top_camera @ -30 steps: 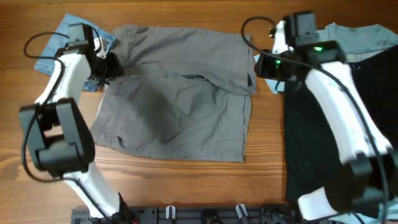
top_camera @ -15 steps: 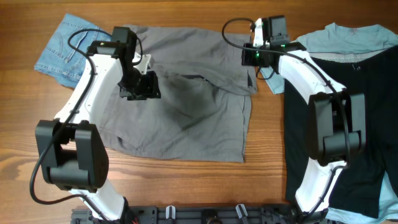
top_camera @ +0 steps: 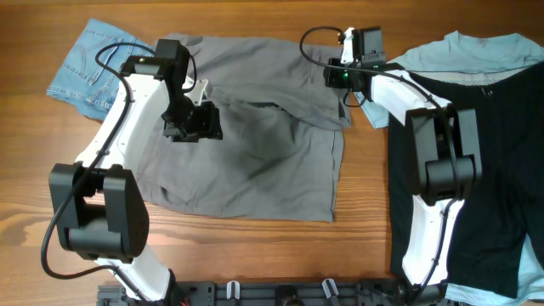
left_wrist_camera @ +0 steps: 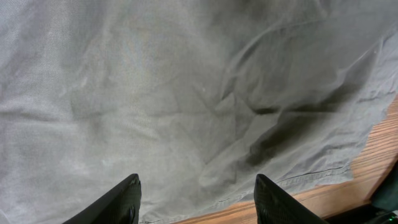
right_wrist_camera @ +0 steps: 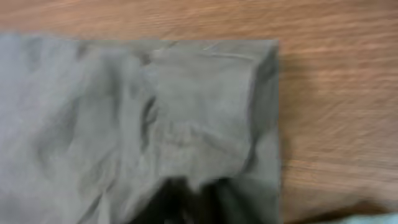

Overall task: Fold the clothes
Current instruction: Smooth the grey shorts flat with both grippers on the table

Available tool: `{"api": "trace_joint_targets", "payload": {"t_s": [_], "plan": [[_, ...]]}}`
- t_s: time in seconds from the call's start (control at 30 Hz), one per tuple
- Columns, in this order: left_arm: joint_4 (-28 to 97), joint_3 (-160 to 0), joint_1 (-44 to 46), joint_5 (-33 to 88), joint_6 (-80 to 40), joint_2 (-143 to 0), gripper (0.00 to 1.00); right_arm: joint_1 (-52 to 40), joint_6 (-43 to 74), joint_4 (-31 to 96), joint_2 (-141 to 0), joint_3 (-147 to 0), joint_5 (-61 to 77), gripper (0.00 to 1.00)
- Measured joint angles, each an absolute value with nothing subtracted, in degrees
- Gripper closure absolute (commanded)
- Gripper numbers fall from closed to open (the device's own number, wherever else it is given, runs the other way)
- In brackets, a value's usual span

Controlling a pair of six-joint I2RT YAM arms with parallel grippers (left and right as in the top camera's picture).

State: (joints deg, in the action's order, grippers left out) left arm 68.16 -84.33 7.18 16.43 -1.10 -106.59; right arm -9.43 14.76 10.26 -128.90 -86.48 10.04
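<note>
The large grey shorts point(top_camera: 255, 161) lie spread on the wooden table with a fold across their upper right part. My left gripper point(top_camera: 194, 126) hovers open over their left middle; in the left wrist view its fingers point(left_wrist_camera: 202, 200) are apart above the grey cloth point(left_wrist_camera: 186, 93) and hold nothing. My right gripper point(top_camera: 342, 81) is at the shorts' top right corner. In the blurred right wrist view its dark fingers point(right_wrist_camera: 193, 199) sit close together with grey cloth point(right_wrist_camera: 124, 112) bunched round them. Small blue denim shorts point(top_camera: 85, 72) lie at the top left.
A black garment point(top_camera: 493, 170) lies on a light-blue T-shirt point(top_camera: 476, 55) at the right side of the table. Bare wood point(top_camera: 255, 255) runs along the front. The arm bases and a black rail point(top_camera: 280, 293) stand at the front edge.
My left gripper moved right from the shorts' top left corner to over their left middle. My right arm came down and left onto the shorts' top right corner.
</note>
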Motion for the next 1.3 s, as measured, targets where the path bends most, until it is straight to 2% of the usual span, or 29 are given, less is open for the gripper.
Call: {"api": "trace_joint_targets", "payload": {"t_s": [0.1,0.2,0.23,0.27,0.33,0.4,0.43,0.5,0.6,0.67,0.7,0.77,0.8,0.93,0.97,1.07,1.17,1.2,1.23,1.27,1.3], "plan": [[69.2,-84.3,7.2,16.4,-1.1,-106.6,0.43,-9.1,22.0,1.8,-131.1,-86.7,6.5,0.96],[70.4,-84.3,7.2,16.4,-1.1,-106.6,0.39,-6.7,26.0,-15.9,-134.4,-85.7,9.0,0.95],[70.4,-84.3,7.2,16.4,-1.1,-106.6,0.36,-5.2,26.7,-22.9,-134.8,-85.5,11.7,0.66],[70.4,-84.3,7.2,16.4,-1.1,-106.6,0.32,-3.9,27.0,-26.9,-134.8,-85.6,13.9,0.31],[70.5,-84.3,7.2,16.4,-1.1,-106.6,0.29,-1.5,27.6,-28.9,-134.1,-85.7,17.8,0.16],[70.4,-84.3,7.2,16.4,-1.1,-106.6,0.30,0.6,25.6,-26.4,-132.7,-85.7,24.2,0.12],[70.1,-84.3,7.2,16.4,-1.1,-106.6,0.31,1.1,24.2,-22.2,-130.8,-85.6,27.1,0.01],[69.8,-84.2,7.0,16.4,-1.1,-106.6,0.33,1.4,20.4,-10.5,-125.1,-85.7,30.1,0.00],[69.7,-84.3,4.9,16.4,-1.1,-106.6,0.32,1.2,13.8,8.9,-111.6,-85.9,32.2,0.00],[68.9,-84.3,2.1,16.4,-1.1,-106.6,0.32,1.2,11.7,22.5,-104.2,-86.8,32.0,0.19],[68.7,-84.3,0.6,16.4,-1.1,-106.6,0.30,1.2,10.7,33.9,-101.6,-87.2,31.8,0.31],[68.7,-84.3,-2.4,16.4,-1.1,-106.6,0.28,1.2,10.2,45.6,-101.5,-86.3,30.7,0.39],[68.3,-84.3,-3.3,16.3,-1.1,-106.6,0.30,1.1,10.2,50.0,-102.1,-83.4,29.2,0.40],[62.3,-84.3,-4.8,14.9,-0.9,-106.6,0.49,0.1,10.0,43.6,-105.9,-71.1,26.5,0.47],[60.8,-84.3,-4.8,14.9,-0.7,-106.6,0.49,0.0,10.0,40.1,-106.0,-68.4,26.3,0.46],[57.9,-83.6,-4.8,14.8,-0.5,-106.6,0.47,-0.1,9.6,32.4,-106.0,-63.9,26.2,0.30],[57.6,-81.9,-4.8,14.7,-0.5,-106.6,0.47,-1.7,9.3,26.0,-106.0,-59.8,26.0,0.27],[57.6,-81.3,-4.8,14.7,-0.5,-106.6,0.46,-2.5,9.3,23.5,-106.0,-58.5,26.1,0.34],[57.6,-81.1,-4.8,14.7,-0.5,-106.6,0.46,-3.4,9.3,19.7,-105.9,-57.5,26.1,0.58],[57.6,-81.0,-4.8,14.7,-0.5,-106.6,0.46,-4.6,9.1,16.4,-105.9,-56.4,25.8,0.87],[57.6,-81.0,-4.8,14.7,-0.5,-106.6,0.46,-5.1,9.1,15.3,-105.9,-55.6,25.2,0.96]]}}
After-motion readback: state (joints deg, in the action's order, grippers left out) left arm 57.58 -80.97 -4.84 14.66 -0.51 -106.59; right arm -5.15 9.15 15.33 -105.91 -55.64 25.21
